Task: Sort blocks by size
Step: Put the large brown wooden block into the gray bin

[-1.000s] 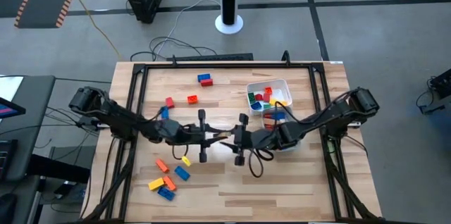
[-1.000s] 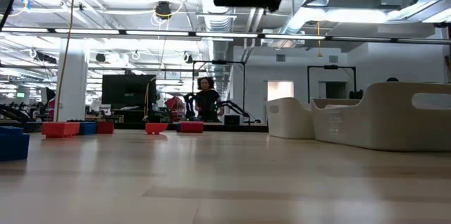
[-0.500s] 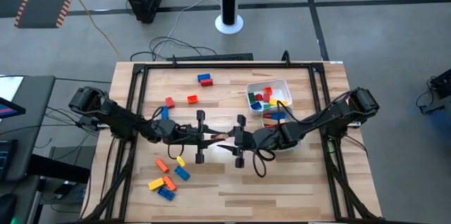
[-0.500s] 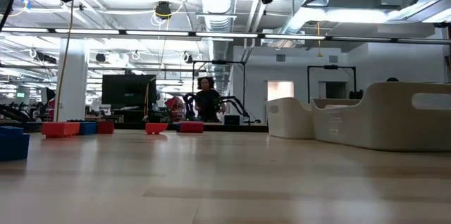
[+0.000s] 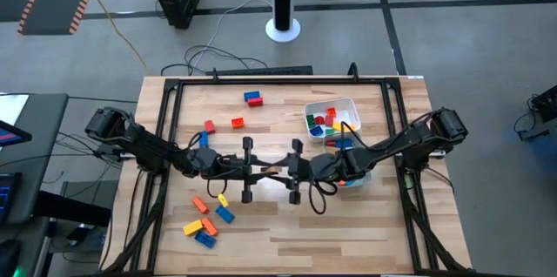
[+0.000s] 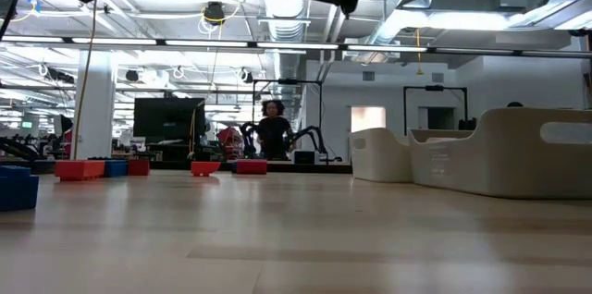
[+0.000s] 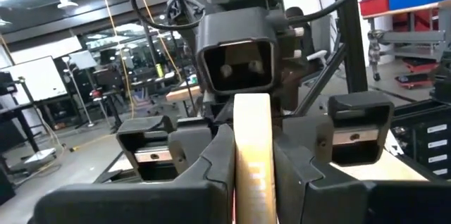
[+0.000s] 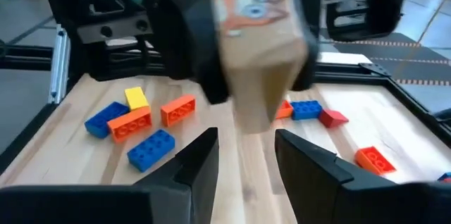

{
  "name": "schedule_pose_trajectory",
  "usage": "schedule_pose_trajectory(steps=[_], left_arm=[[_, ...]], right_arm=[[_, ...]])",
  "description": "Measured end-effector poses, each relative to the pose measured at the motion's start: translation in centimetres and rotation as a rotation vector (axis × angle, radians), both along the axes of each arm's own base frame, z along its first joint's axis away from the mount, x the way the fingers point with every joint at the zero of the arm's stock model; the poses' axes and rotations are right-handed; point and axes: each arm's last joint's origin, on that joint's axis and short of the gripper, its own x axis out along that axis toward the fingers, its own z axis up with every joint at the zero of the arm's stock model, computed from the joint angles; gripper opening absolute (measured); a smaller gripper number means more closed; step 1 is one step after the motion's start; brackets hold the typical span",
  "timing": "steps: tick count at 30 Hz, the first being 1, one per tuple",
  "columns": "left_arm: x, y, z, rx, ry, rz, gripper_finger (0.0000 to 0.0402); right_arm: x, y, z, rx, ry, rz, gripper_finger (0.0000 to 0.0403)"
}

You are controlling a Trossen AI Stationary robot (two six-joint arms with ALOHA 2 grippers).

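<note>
The two grippers meet nose to nose mid-table, left gripper (image 5: 264, 171) holding a wooden block out to the right gripper (image 5: 280, 171); bare table (image 5: 348, 225) lies open beside them.

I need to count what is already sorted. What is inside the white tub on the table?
Inside the white tub lie small blocks: red, blue, yellow and green ones. The second tub beside it is mostly covered by the right arm, so its contents are only partly seen.
</note>
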Motion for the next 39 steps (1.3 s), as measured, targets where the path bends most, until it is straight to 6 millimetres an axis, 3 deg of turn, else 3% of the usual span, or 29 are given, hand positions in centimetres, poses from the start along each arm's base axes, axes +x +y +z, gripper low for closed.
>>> schedule_pose_trajectory(steps=[15, 18, 22, 28, 32, 39], left_arm=[[0.0, 0.0, 0.0, -0.005, 0.000, -0.018, 0.0047], [0.0, 0.1, 0.0, -0.019, 0.003, -0.018, 0.0057], [0.2, 0.5, -0.2, -0.045, 0.019, -0.008, 0.0097], [0.4, 1.2, -0.9, -0.101, 0.094, 0.063, 0.0128], [-0.2, 1.6, -0.6, -0.092, 0.150, 0.155, 0.0157], [-2.6, 2.5, 0.8, -0.121, 0.271, 0.247, 0.0206]], right_arm=[[0.1, 0.3, 0.8, -0.010, -0.077, 0.042, 0.0174], [0.1, 0.3, 0.8, -0.010, -0.077, 0.041, 0.0147], [0.2, 0.0, 0.7, -0.032, -0.067, 0.038, 0.0080], [-0.2, -0.2, 0.0, -0.065, 0.038, 0.012, 0.0078], [-2.0, -0.5, 0.5, -0.071, 0.157, -0.074, 0.0078], [-7.7, -1.3, 1.2, 0.030, 0.414, -0.341, 0.0078]])
